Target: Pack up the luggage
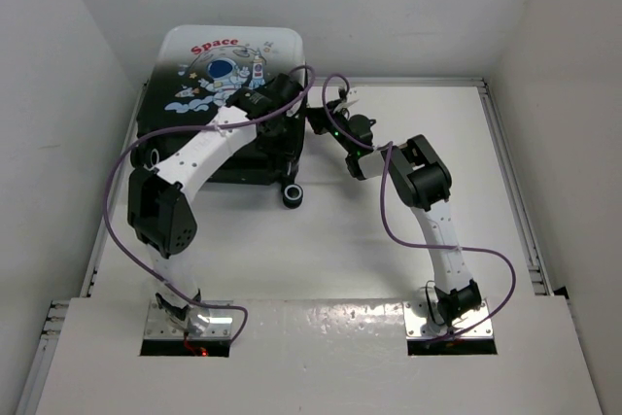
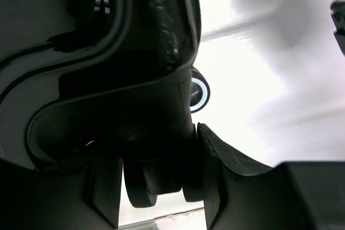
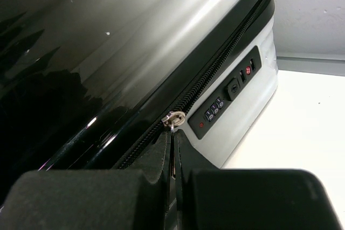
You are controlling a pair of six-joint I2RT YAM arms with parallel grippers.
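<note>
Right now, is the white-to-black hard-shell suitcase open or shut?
Shut: both shells of the suitcase meet, with zipper teeth meshed beyond the silver slider. Whether fully zipped, cannot tell.

A white bench (image 1: 389, 240) was seen from above, its surface faintly glossy. It was enclosed by three plain white walls: a left wall (image 1: 58, 94), a back wall (image 1: 389, 7) and a right wall (image 1: 573, 94). Grey rails were laid along the bench's edges, a left rail (image 1: 97, 269) and a right rail (image 1: 515, 201). At the near edge a raised white board (image 1: 321, 347) was set, and glare was caught on it. From the right wrist, the bench (image 3: 307, 133) was seen joined to the back wall (image 3: 312, 9) by a grey strip (image 3: 312, 64). From the left wrist, the bench (image 2: 259, 79) was shown bright and blurred.
</note>
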